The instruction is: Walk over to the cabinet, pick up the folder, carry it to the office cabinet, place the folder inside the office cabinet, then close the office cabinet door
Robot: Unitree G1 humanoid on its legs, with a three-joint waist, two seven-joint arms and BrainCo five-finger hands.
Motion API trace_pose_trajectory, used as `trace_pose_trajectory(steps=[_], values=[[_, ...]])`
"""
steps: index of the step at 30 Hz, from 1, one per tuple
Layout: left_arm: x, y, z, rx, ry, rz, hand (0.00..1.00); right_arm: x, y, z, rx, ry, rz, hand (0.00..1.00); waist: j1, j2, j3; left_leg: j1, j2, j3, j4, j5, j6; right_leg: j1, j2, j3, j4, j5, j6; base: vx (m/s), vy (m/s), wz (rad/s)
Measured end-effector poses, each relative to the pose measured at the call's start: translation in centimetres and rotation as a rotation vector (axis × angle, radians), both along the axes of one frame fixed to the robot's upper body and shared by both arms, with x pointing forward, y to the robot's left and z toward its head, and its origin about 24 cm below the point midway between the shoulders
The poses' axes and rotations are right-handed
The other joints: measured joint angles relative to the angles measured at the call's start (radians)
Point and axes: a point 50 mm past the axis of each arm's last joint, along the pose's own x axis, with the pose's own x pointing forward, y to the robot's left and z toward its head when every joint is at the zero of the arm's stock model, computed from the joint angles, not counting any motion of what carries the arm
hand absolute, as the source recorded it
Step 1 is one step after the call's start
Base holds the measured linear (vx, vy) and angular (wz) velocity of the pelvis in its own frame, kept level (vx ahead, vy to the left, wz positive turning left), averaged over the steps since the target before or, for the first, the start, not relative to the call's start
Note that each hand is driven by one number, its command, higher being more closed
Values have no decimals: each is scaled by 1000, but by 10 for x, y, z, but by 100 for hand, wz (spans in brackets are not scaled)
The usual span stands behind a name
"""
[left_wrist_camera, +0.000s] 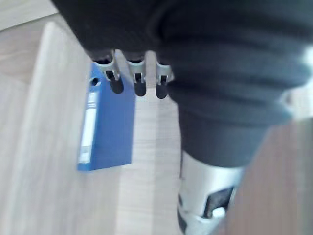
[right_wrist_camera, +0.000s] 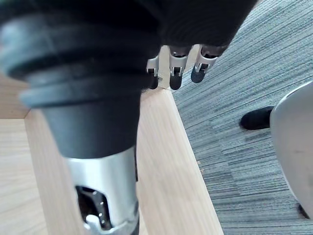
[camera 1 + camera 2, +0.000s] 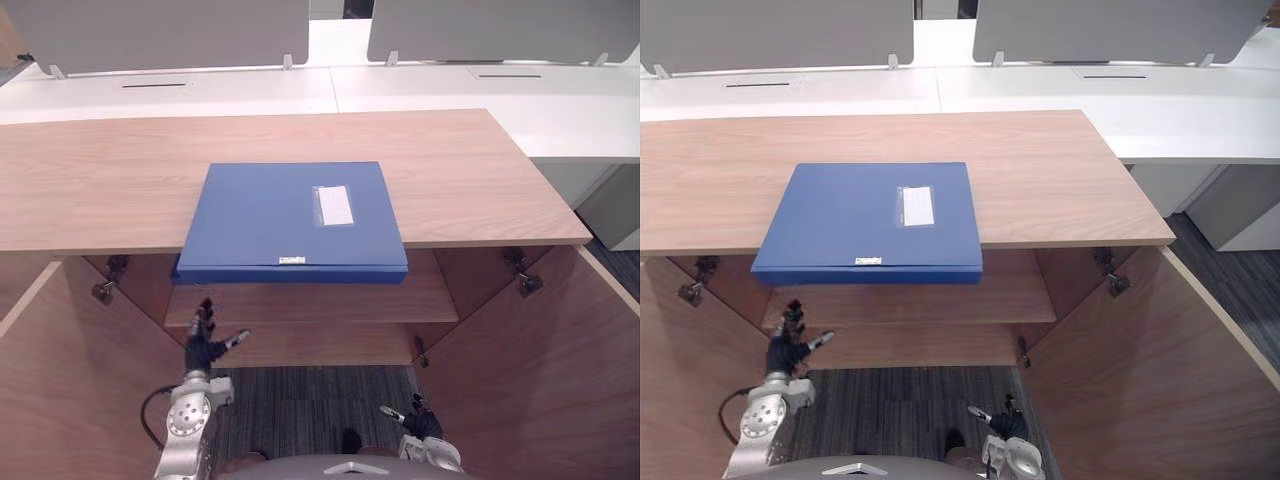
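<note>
While it sits lowest, in the bottom right of the frame, right hand [image 3: 418,425]: empty, fingers loosely extended, down near the carpet and just inside the right door.
Left hand [image 3: 205,340]: lower left of centre, lifted in front of the open cabinet, fingers straight and pointing up, thumb spread to the side, holding nothing; it is below the folder's front edge and apart from it.
Cabinet doors [image 3: 540,370]: both swung open toward the camera, one down each side of the frame.
Inner shelf [image 3: 320,305]: centre of the frame, under the cabinet top, with another blue folder standing at its left, partly hidden by the one on top.
Folder [image 3: 290,215]: blue, lying flat at the centre of the frame on the cabinet top [image 3: 100,180], its near edge overhanging the front lip, a pale label on its cover.
White tables [image 3: 420,90]: across the upper frame behind the cabinet, with grey screens [image 3: 150,30] along the top edge.
Step in hand: drawing the left hand back from the folder placed inside, as I judge it; door closing not yet begun.
Doing it well: leave the folder on top alone, and bring the left hand clear and round to the open door to close it.
Risk: knocking the overhanging edge from below could shift the folder on top.
</note>
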Motion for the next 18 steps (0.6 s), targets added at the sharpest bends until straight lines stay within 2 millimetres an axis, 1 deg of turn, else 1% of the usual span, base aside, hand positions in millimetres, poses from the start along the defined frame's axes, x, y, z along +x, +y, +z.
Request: trace_pose_trajectory(steps=[1, 2, 3, 5, 6, 8, 11, 15, 18], values=[[1, 4, 14, 36, -66, 21, 0, 0, 0, 0, -1, -1, 3, 0, 2, 2, -2, 8, -3, -1, -5, 1, 0, 6, -2, -1, -1, 0, 2, 11, 22, 5], [2, 5, 21, 56, -99, 30, 0, -1, 0, 1, -2, -4, 5, 0, 4, 3, -4, 12, -5, -2, -7, 2, 1, 8, -3, -2, -1, 1, 3, 16, 28, 8], [5, 8, 35, 89, -161, 40, 0, -1, 0, 2, -4, -11, 8, 0, 6, 4, -5, 18, -8, -8, -10, 2, 2, 16, -8, -8, -2, 1, 4, 2, 25, 15], [6, 13, 59, 166, -268, 60, 0, -2, 0, 2, -6, -13, 8, 0, 3, 5, -13, 20, -14, -22, -13, 4, 4, 24, -13, -20, -4, -1, 7, 9, 24, 17], [6, 14, 65, 186, -295, 68, 0, -2, 0, 2, -6, -14, 8, 0, 4, 5, -15, 21, -14, -22, -14, 4, 5, 24, -14, -20, -4, -1, 7, 11, 21, 6], [4, 18, 83, 270, -377, 108, 0, -2, 0, 2, -7, -16, 10, 0, 9, 5, -17, 33, -17, -23, -20, 5, 5, 37, -15, -21, -7, -1, 8, 0, 0, 0], [2, 17, 95, 342, -432, 131, 0, 0, 3, 2, -9, -25, 32, 0, 14, 3, -20, 39, -19, -24, -27, 6, 8, 39, -17, -23, -7, -3, 11, -23, 3, 1], [-5, 12, 111, 419, -496, 130, 0, 0, 3, 2, -17, -24, 50, 0, 10, 2, -21, 36, -16, -25, -27, 1, 3, 41, -19, -19, 3, -12, 18, -8, 0, 0], [-8, 4, 124, 482, -552, 90, 0, -2, 3, 2, -19, -19, 57, 0, 8, 2, -21, 38, -15, -26, -25, -2, 8, 44, -19, -18, 10, -18, 19, 0, 0, 0]])
